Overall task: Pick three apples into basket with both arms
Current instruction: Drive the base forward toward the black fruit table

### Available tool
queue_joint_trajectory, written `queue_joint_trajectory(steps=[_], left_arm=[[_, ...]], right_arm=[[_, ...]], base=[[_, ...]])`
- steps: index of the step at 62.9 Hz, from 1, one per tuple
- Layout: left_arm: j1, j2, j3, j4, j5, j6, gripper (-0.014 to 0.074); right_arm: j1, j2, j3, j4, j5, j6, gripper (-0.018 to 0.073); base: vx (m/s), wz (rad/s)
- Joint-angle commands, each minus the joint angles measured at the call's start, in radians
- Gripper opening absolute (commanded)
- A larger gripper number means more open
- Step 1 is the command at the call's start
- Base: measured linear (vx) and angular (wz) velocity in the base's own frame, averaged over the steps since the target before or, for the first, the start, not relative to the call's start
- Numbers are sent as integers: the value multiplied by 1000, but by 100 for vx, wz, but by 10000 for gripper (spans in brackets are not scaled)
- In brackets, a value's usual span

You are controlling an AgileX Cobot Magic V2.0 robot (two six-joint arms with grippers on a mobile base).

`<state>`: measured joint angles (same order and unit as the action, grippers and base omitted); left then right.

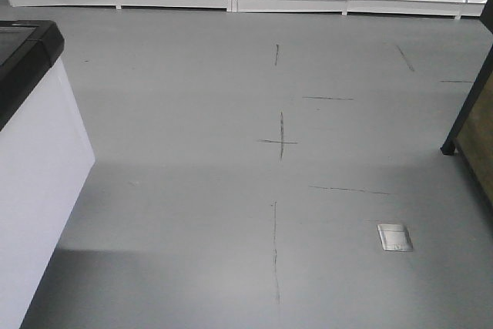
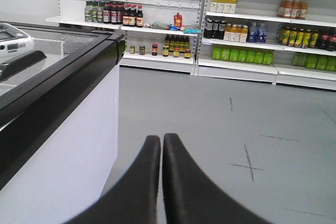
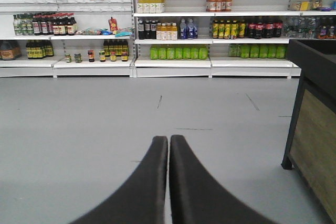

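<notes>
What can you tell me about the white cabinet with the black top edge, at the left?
The cabinet is a long, low chest with plain white side walls and a thick black rim round its top. The top looks like glass lids, as on a freezer; its contents cannot be seen. It stands on the grey floor, at the robot's left. A white device seems to rest on its top.

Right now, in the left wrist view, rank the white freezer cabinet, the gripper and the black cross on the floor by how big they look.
1. white freezer cabinet, filling the left side.
2. left gripper, though nearness to the camera enlarges it.
3. floor cross, clearly smallest.
</notes>
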<state>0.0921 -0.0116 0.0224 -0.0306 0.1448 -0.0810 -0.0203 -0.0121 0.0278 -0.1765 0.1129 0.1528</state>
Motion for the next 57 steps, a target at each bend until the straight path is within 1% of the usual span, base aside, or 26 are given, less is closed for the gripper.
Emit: queue_joint_trajectory(steps=[1, 57], left_arm=[[-1, -16, 9, -7, -81, -5, -6], [-1, -16, 9, -7, -81, -5, -6]], right_arm=[[-3, -12, 14, -7, -77, -3, -4], [-3, -12, 14, -7, -77, -3, -4]], base=[[19, -13], [18, -23]])
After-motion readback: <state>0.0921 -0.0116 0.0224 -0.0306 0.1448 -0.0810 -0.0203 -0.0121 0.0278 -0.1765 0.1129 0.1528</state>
